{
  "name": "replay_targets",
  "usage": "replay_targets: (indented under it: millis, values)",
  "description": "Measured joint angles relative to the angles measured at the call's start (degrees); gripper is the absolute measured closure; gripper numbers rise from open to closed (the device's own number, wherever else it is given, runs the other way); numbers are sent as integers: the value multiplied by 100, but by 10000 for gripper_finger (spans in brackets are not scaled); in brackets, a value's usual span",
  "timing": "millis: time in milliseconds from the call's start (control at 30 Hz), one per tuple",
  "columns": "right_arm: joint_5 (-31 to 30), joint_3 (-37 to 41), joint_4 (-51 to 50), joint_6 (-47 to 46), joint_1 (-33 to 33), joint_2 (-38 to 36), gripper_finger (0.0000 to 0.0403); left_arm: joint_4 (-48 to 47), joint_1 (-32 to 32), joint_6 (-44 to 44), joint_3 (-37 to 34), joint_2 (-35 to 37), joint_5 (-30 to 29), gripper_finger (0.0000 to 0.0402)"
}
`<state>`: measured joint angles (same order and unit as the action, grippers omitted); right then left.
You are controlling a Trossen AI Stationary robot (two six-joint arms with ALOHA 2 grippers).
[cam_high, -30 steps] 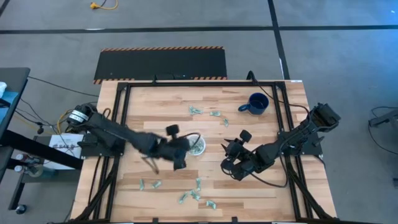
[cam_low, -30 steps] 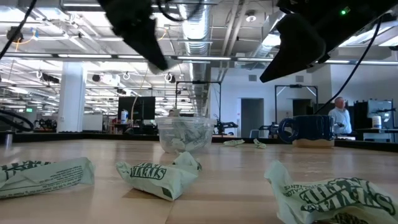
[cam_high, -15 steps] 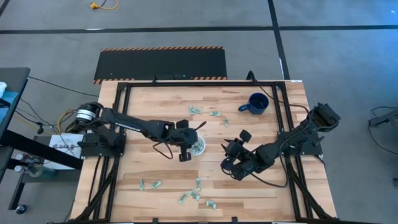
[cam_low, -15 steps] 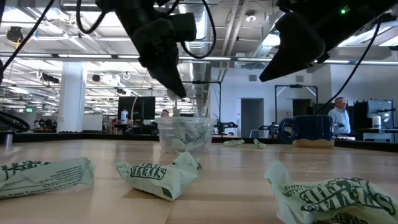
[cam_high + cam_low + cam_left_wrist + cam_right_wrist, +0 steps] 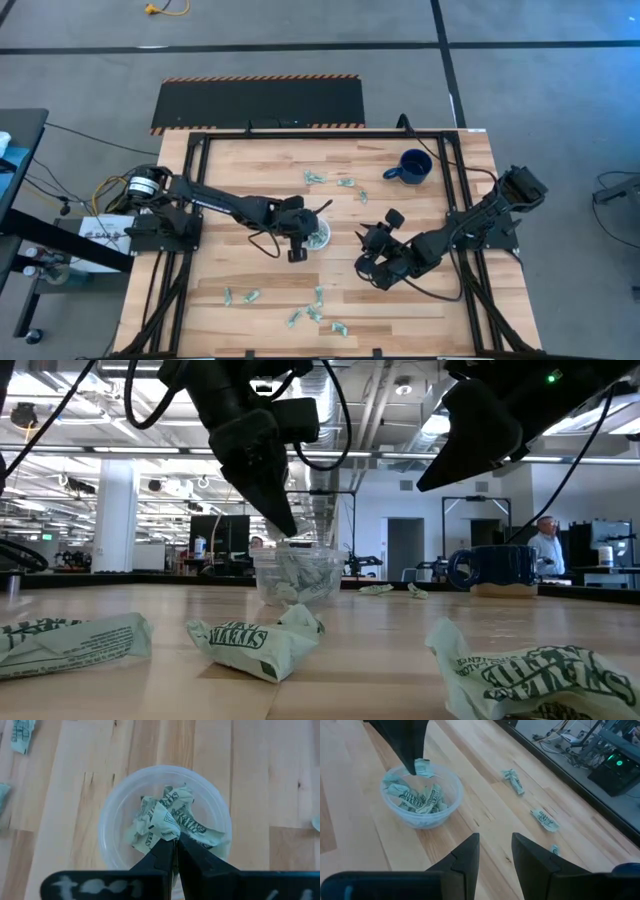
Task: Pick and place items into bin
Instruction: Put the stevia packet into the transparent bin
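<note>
- Items [image 5: 318,236] fill the cup [image 5: 316,233] at mid-bench in the high view; the left claw [image 5: 300,238] covers its left side. Since a second ago the left arm has come down over the cup. Three loose items lie beyond it, about five near the front edge; the count is unsure.
- Low view: one cup [image 5: 296,575], left claw [image 5: 283,525] at its rim, three items in front, one blue mug [image 5: 490,569]. The right arm is cut off at the top.
- Left wrist view: claw [image 5: 175,840] pinched on one item [image 5: 165,822] above the cup [image 5: 117,810].
- Right wrist view: right claw [image 5: 495,851] half open, empty, waiting beside the cup [image 5: 422,795].
</note>
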<state>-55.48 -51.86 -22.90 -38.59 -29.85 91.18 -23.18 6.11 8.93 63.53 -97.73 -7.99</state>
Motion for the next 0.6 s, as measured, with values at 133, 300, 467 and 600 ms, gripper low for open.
replay_targets:
  millis: [133,300,467,600]
  values:
    - [-2,0,2,-2,0,0,294,-32,0,94,0,3,-2,396]
    - [-7,1,5,-2,6,0,294,-109,0,166,0,4,0,363]
    - [5,2,70,-6,91,0,294,-286,0,176,0,53,-31,327]
    - [7,2,69,-108,201,0,294,-375,0,189,7,122,-214,312]
